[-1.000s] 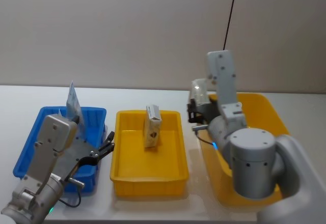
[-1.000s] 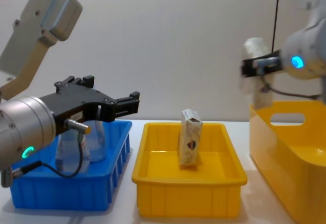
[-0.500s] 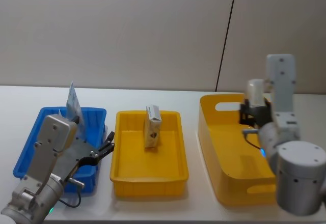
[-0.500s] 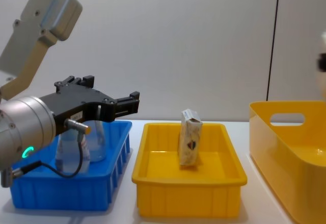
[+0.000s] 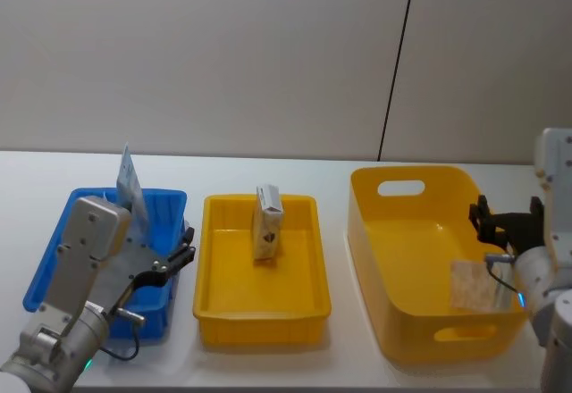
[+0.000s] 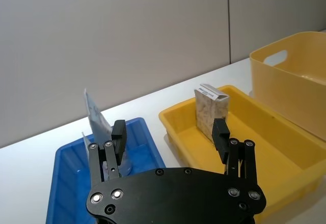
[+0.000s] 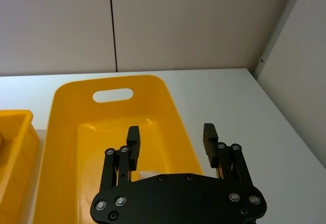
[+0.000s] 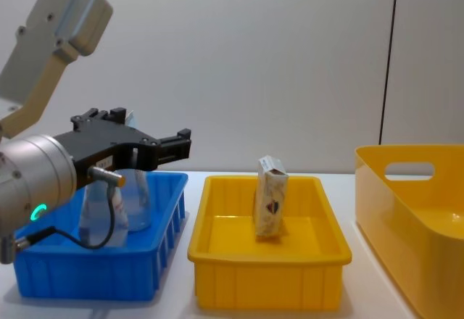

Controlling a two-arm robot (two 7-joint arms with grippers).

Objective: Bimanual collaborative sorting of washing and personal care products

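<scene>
Boxy cardboard carton point(image 5: 266, 223) in plastic tray point(image 5: 264, 329)

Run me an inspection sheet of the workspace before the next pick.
Surface: white table carrying three bins.
Job's things: pouches upright in the blue bin; one carton upright in the yellow tray; another carton lying in the large yellow bin.
Clutter: nothing seen.
Grippers: left gripper over the blue bin's right edge, fingers open, empty; right gripper above the large yellow bin's right side, fingers open, empty.
Cables: black cable loops below the left wrist.
Surroundings: plain grey wall with a dark vertical seam.
</scene>
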